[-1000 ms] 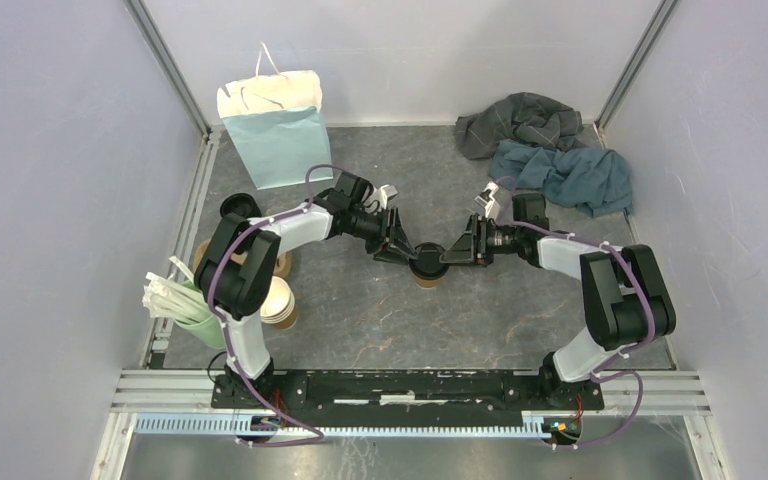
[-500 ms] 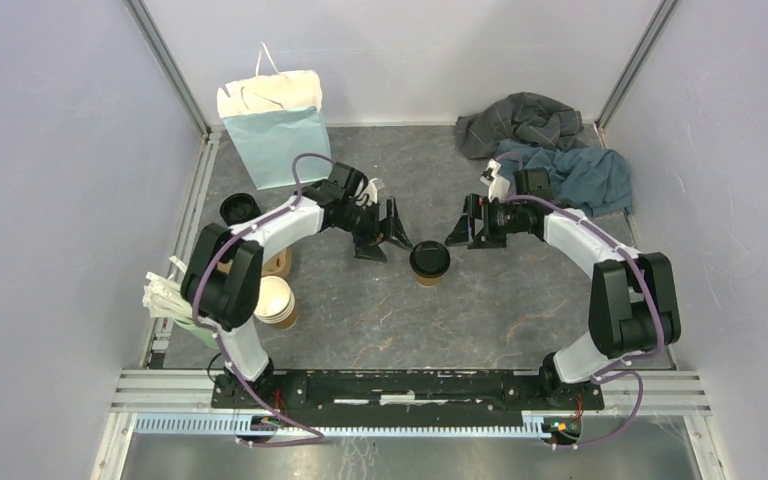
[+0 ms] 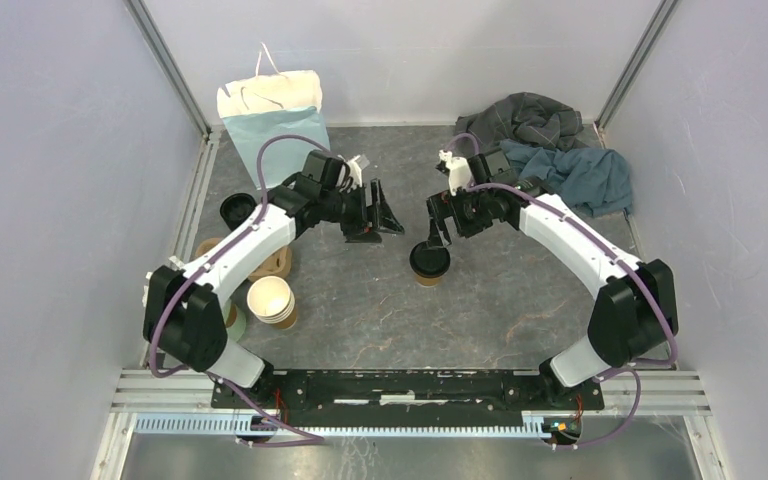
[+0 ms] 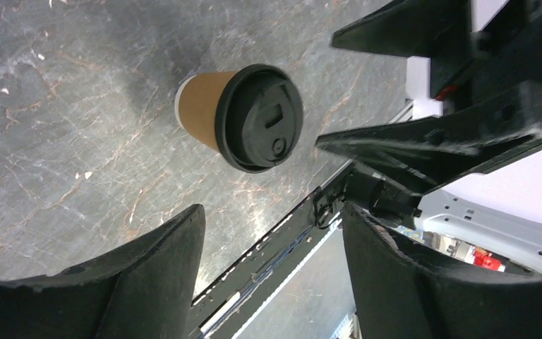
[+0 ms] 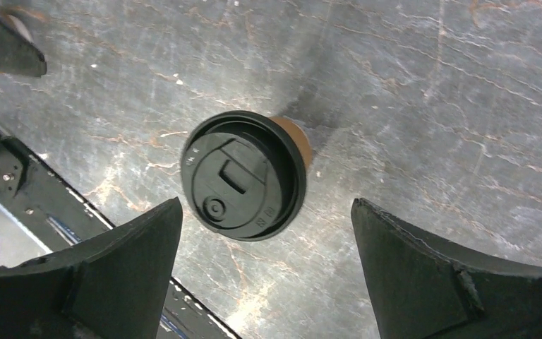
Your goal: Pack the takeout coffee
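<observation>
The takeout coffee (image 3: 429,262), a small brown cup with a round black lid, stands upright on the grey table near the middle. It also shows in the left wrist view (image 4: 243,119) and the right wrist view (image 5: 245,175). My left gripper (image 3: 382,215) is open and empty, raised to the upper left of the cup. My right gripper (image 3: 439,228) is open and empty, raised just above and behind the cup. Neither touches it. A pale blue paper bag (image 3: 278,128) with a white lining stands open at the back left.
A stack of lidless brown cups (image 3: 272,301) stands at the left, with a loose black lid (image 3: 237,209) and a brown cup carrier (image 3: 276,262) nearby. Crumpled grey and blue cloths (image 3: 550,150) lie at the back right. Metal frame rails border the table.
Both grippers have let go of the cup's lid, opened, and lifted back away from the cup, left one to the left and right one to the back. The cup has stayed put.
</observation>
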Motion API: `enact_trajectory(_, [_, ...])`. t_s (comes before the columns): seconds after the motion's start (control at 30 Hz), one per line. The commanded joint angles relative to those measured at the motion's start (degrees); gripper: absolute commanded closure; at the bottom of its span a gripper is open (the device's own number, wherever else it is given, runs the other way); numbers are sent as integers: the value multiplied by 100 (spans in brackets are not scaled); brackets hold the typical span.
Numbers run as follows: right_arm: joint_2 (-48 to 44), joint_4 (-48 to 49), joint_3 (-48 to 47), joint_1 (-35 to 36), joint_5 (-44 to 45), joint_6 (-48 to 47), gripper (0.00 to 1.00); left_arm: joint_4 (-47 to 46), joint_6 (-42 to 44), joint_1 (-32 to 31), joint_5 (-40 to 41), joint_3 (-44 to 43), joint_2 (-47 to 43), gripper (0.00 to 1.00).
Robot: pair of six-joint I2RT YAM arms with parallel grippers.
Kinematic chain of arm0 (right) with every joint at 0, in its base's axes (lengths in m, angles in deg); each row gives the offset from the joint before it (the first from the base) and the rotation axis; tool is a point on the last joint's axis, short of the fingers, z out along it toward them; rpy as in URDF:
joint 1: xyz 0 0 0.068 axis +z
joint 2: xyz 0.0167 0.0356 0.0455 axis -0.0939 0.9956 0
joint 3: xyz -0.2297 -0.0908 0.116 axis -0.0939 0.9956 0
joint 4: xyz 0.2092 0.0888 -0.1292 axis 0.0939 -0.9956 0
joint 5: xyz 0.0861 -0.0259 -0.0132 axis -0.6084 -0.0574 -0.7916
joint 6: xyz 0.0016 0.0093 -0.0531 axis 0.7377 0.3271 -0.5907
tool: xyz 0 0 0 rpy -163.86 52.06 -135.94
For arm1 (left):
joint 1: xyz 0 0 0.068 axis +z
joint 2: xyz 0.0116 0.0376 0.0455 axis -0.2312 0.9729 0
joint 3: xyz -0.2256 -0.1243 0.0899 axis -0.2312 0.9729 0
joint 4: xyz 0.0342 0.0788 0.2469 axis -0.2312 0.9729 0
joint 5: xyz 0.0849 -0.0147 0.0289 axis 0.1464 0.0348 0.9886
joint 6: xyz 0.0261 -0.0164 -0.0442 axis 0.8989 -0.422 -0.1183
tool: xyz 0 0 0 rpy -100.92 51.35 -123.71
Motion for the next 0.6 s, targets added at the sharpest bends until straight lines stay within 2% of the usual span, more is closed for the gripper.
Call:
enact_trajectory(0.0, [-161,-91,-64,-106,214,29,7,-357,-513,-36,-223,440,159,27])
enact_trajectory(0.13, [-96,147,133,-152,-230,11,9,-603,-710,-176,-245,487,613,39])
enact_trajectory(0.3, [-90,519,455,-155,-540,263,8,-960,-822,-394,-312,429,1015,44])
enact_trajectory(0.4, [-21,653,583,-243,-661,370,10,-872,-818,-406,-189,419,1181,51])
enact_trajectory(0.57, [51,760,709,-338,-735,354,15,-781,-762,-442,-58,436,1222,57])
